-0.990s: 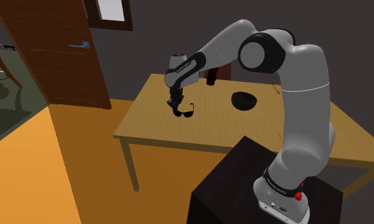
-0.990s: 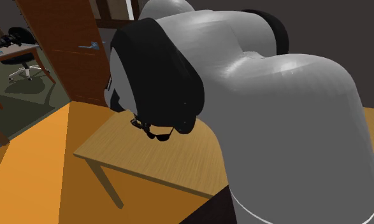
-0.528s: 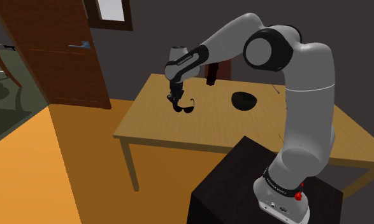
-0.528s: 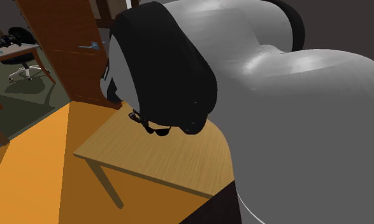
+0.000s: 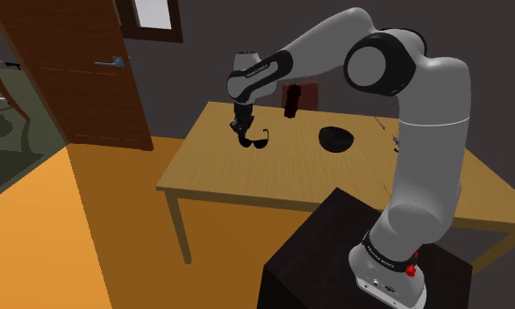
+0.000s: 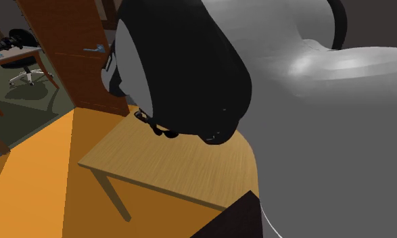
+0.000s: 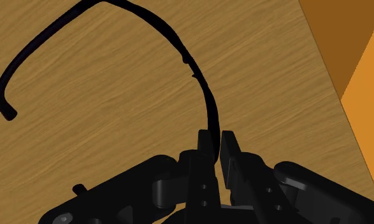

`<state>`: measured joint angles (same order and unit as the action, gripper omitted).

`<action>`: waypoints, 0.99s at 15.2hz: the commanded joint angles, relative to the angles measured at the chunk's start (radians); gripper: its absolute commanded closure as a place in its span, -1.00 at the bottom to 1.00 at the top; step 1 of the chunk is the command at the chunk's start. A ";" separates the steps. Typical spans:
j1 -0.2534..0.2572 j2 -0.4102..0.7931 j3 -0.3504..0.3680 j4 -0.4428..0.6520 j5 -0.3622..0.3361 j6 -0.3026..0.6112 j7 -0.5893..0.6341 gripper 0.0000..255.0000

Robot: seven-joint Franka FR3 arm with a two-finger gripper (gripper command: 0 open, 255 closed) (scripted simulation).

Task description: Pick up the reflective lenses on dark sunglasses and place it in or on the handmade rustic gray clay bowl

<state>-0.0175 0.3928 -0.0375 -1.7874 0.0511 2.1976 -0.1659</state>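
Gripper (image 7: 216, 143) clenched on one temple arm of the dark sunglasses (image 5: 256, 141); the glasses hang just beside the fingers, over the wooden table (image 5: 238, 180). Dark bowl (image 5: 335, 139) rests on the table, well apart from them, toward the shoulder view's right.

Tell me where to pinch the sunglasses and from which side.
Take the sunglasses by a thin temple arm, coming down from above. The gripper is shut on that arm now: the slim bar suits a narrow pinch, whereas the lens front looks wider and would likely slip.
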 commanded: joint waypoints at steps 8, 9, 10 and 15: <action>-0.038 -0.080 -0.019 -0.036 0.003 -0.047 -0.057 1.00; -0.051 -0.095 -0.025 -0.055 0.005 -0.043 -0.078 1.00; -0.065 -0.109 -0.032 -0.073 0.007 -0.040 -0.099 1.00; -0.130 -0.168 -0.070 -0.146 0.014 -0.030 -0.207 1.00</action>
<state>-0.1312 0.2267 -0.0988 -1.9207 0.0622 2.1585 -0.3445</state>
